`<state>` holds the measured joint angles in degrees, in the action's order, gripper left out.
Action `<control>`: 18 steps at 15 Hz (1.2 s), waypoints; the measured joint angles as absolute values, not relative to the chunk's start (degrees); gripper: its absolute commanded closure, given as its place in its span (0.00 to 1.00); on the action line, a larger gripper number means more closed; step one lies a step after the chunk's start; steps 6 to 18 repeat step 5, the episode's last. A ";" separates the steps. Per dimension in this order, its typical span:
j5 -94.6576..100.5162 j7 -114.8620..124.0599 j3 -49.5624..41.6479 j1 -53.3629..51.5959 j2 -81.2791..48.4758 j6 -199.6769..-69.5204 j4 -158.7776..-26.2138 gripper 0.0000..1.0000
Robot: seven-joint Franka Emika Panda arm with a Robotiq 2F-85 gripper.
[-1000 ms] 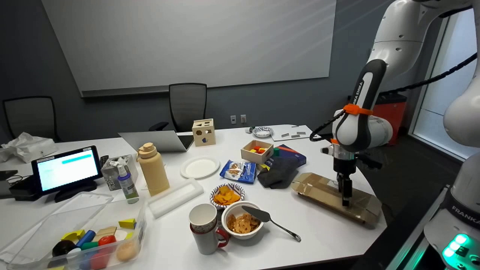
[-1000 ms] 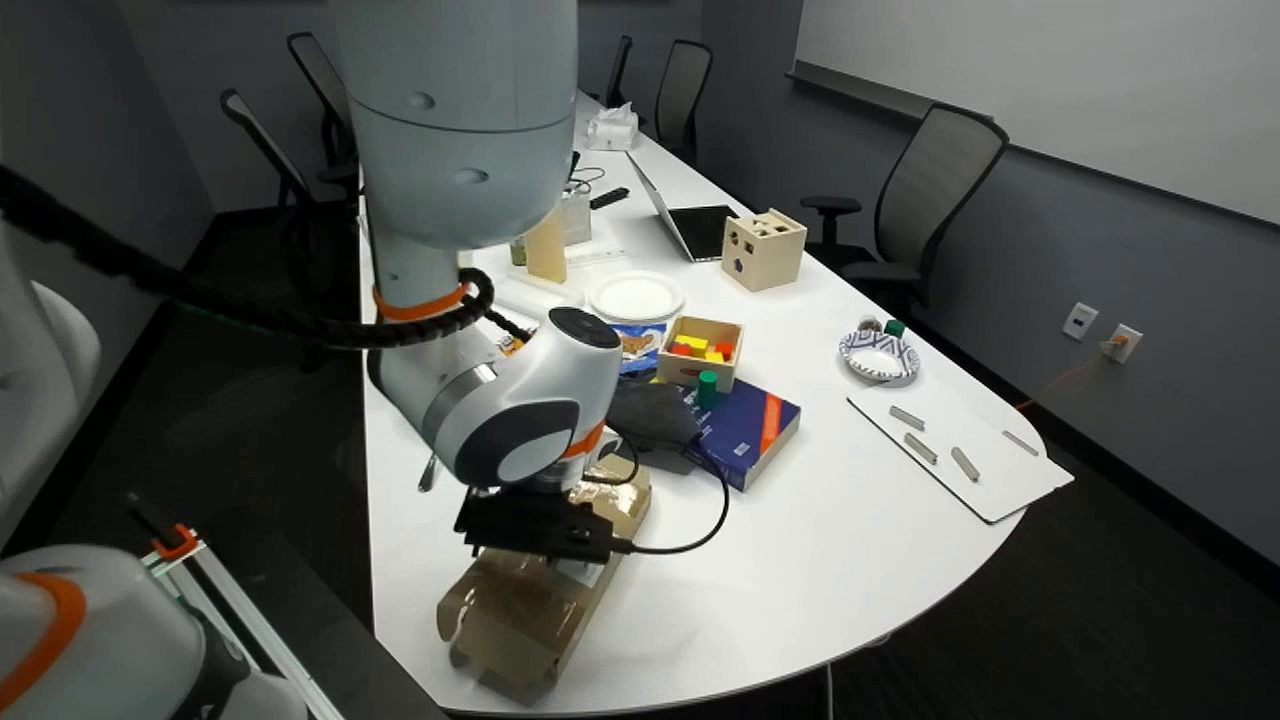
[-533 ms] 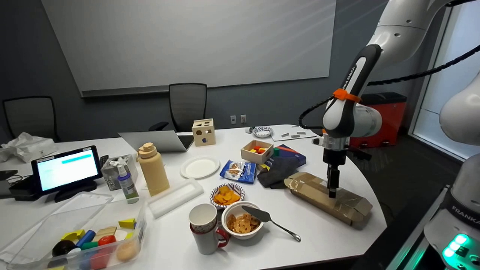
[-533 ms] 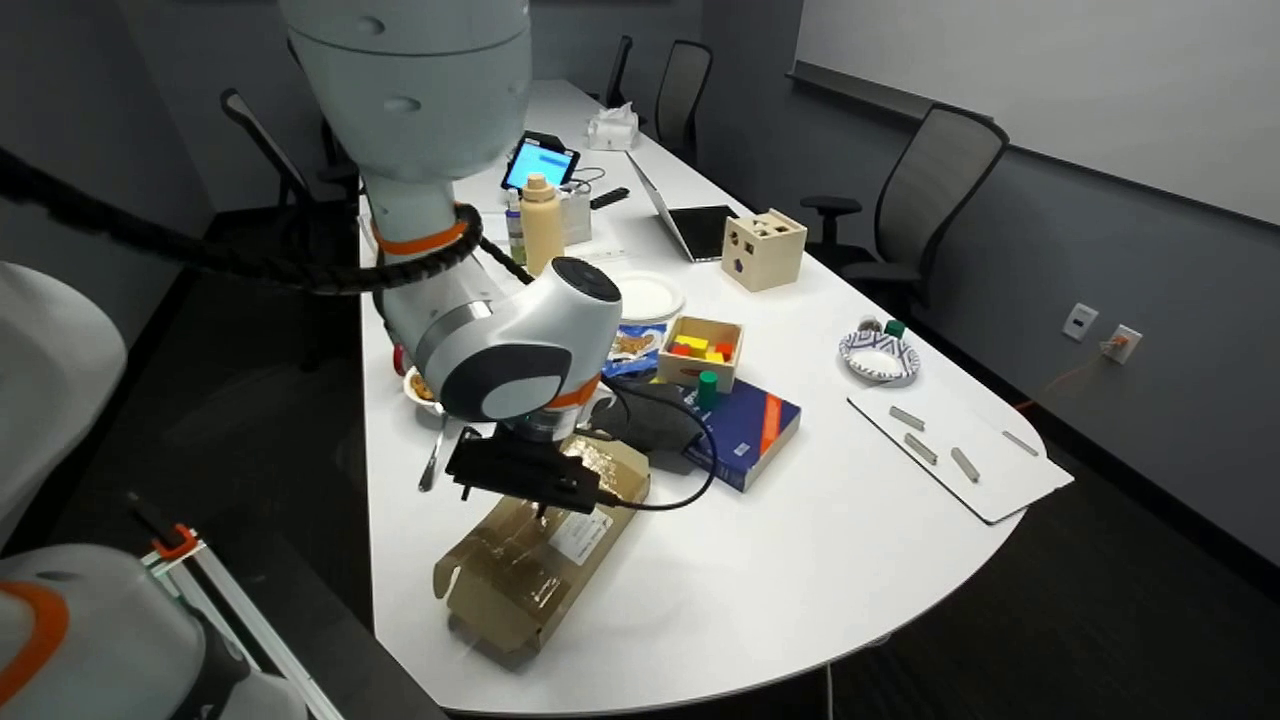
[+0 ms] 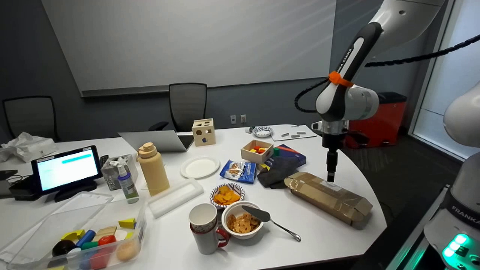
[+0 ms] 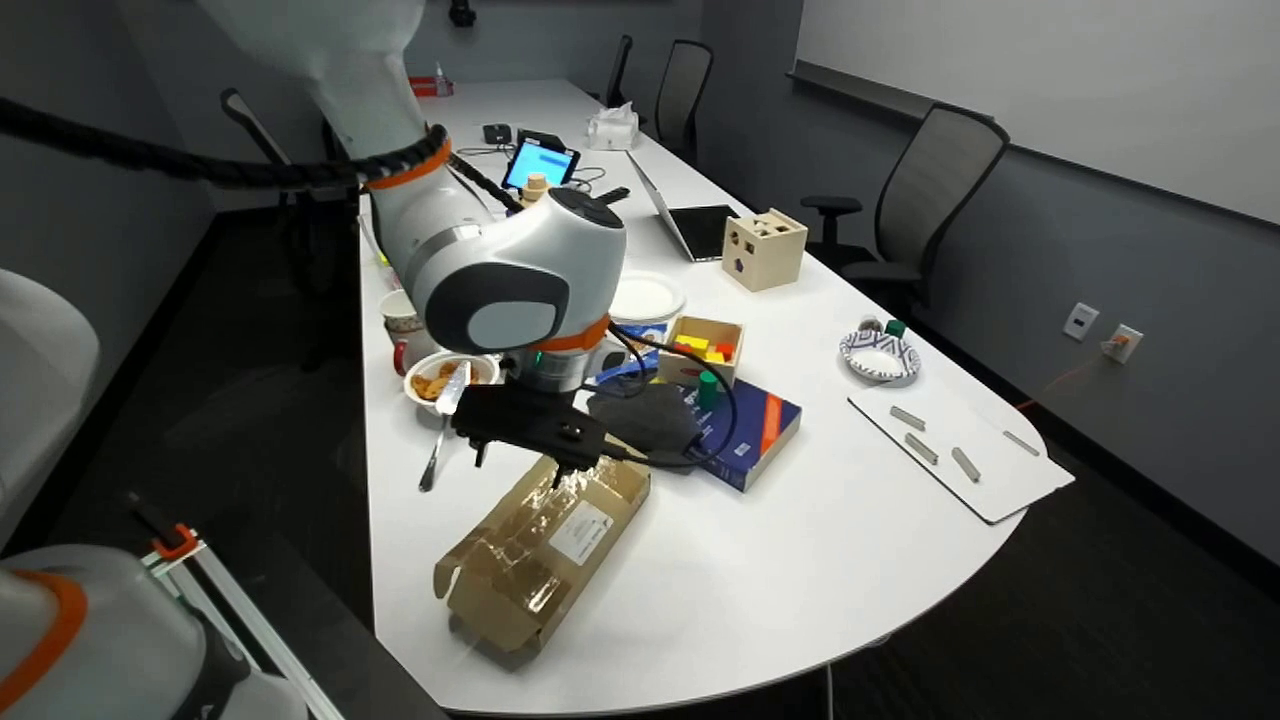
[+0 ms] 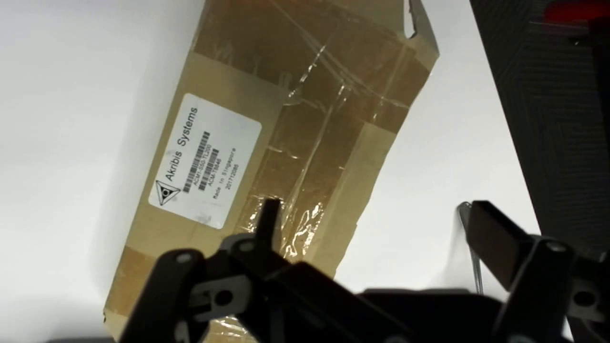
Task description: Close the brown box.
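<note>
White plate point(image 5: 200, 167), round, flat on the tabletop point(image 5: 277, 204); landmark, sides as in an exterior view.
Tan bottle point(image 5: 153, 172), upright: left of the plate.
Laptop point(image 5: 155, 142), open: behind the plate, leftward.
Wooden cube point(image 5: 204, 135) with cut-out holes: behind the plate.
Blue packet point(image 5: 238, 171): just right of the plate.
Wooden tray point(image 5: 252, 156), coloured blocks point(image 5: 260, 150) inside: farther right of the plate.
Patterned bowl point(image 5: 213, 195) of orange chips point(image 5: 226, 195): in front of the plate.
White bowl point(image 5: 233, 208) of cookies point(image 5: 243, 224), server point(image 5: 263, 215) leaning on its rim: farther in front.
Grey mug point(image 5: 206, 242), cup point(image 5: 202, 216) stacked on it: well in front.
</note>
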<state>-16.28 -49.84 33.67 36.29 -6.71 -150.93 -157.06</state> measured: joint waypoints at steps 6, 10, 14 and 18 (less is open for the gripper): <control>-14.97 -48.54 16.18 18.62 0.00 -144.53 -157.03 0.00; -14.97 -48.54 16.18 18.62 0.00 -144.53 -157.03 0.00; -14.97 -48.54 16.18 18.62 0.00 -144.53 -157.03 0.00; -14.97 -48.54 16.18 18.62 0.00 -144.53 -157.03 0.00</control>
